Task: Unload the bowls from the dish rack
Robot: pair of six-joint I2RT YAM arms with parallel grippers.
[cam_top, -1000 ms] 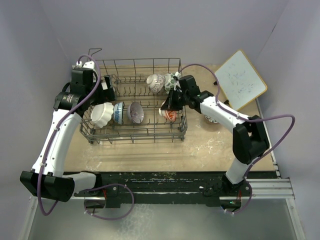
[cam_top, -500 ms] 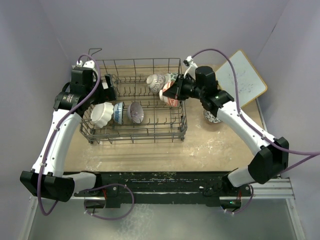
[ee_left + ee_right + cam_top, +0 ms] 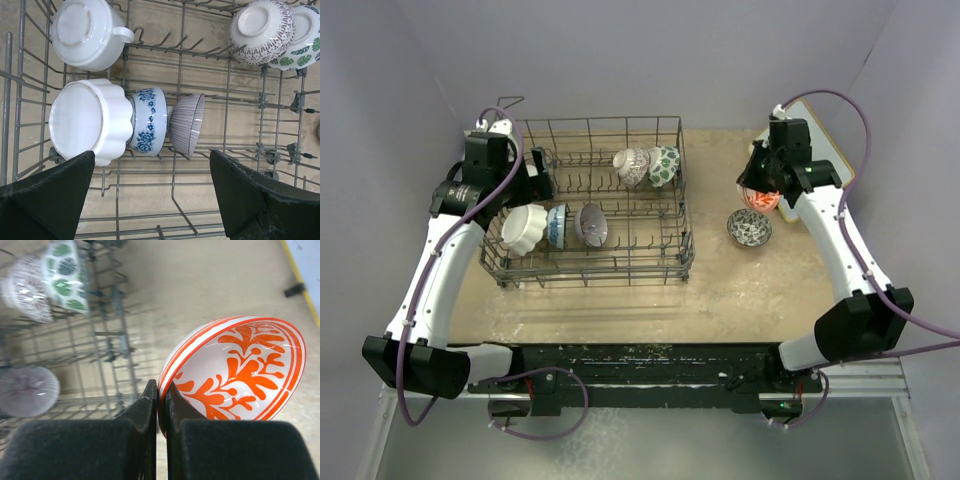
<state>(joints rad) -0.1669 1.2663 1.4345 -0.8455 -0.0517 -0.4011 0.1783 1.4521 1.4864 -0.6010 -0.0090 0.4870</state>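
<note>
The dark wire dish rack [image 3: 510,272] stands at the left and fills the left wrist view [image 3: 225,105]. In it are a white scalloped bowl [image 3: 523,228] [image 3: 87,122], a blue-flowered bowl [image 3: 558,225] [image 3: 148,120], a grey-purple striped bowl [image 3: 591,224] [image 3: 188,123], a speckled bowl [image 3: 631,166] [image 3: 260,30] and a green-leaf bowl [image 3: 664,165] [image 3: 303,35]. My right gripper [image 3: 756,192] [image 3: 161,392] is shut on the rim of the red-orange bowl [image 3: 764,198] [image 3: 240,375], held right of the rack. My left gripper [image 3: 532,178] [image 3: 152,190] is open above the rack's left part.
A white cup with a handle [image 3: 87,32] lies in the rack's back left. A speckled dark bowl [image 3: 749,228] sits on the table right of the rack. A white tilted board [image 3: 820,145] stands at the back right, close to the right gripper.
My right gripper has lifted the red-orange bowl out of the rack and carried it right, over the table by the white board. The left arm has not moved.
</note>
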